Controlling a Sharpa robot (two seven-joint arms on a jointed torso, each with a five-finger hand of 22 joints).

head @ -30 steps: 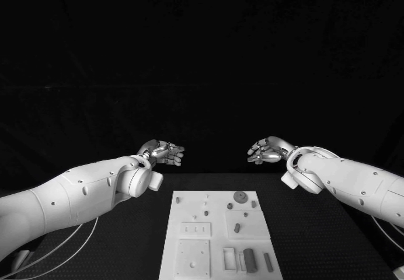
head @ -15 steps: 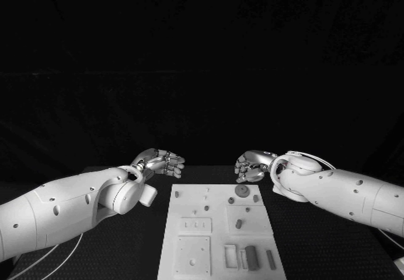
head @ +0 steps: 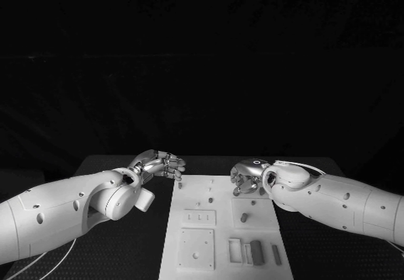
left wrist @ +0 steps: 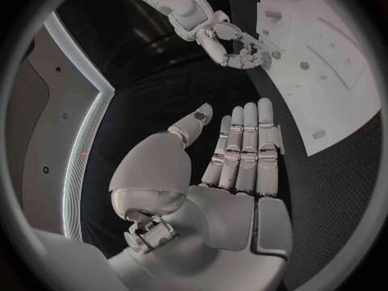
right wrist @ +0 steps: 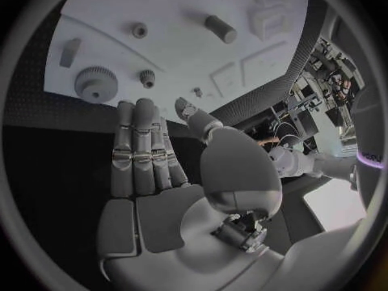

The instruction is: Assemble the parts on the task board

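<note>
- Head view: one white flat rectangular task board [head: 226, 233] lies mid-table on the black table [head: 312, 166], running from near the hands toward the camera.
- Left silver many-fingered hand [head: 160, 164] hangs just beyond the board's far left corner, fingers curled loosely, holding nothing.
- Right silver many-fingered hand [head: 246, 177] is over the board's far right end, fingers bent down, nothing seen in its grasp; whether it touches the board cannot be told.
- On the board: two short dark pegs [head: 244, 217], one near the middle and one closer to the right hand; two light pieces, one long dark block and one thin grey bar side by side at the near right; one square recessed plate [head: 195, 249] at the near left.
- Left wrist view: left hand [left wrist: 238, 155] flat, fingers straight and together, thumb apart, empty, off the board edge [left wrist: 332, 64]. Right hand [left wrist: 235, 45] appears beyond, fingers curled above the board corner.
- Right wrist view: right hand [right wrist: 154, 155] open-palmed, fingers straight together, thumb apart, empty, fingertips just short of one round toothed gear [right wrist: 96, 82]. One small toothed gear [right wrist: 148, 78] beside it, one ring-shaped part [right wrist: 139, 30], one dark cylinder [right wrist: 220, 28], one small block [right wrist: 70, 52] on the board.
</note>
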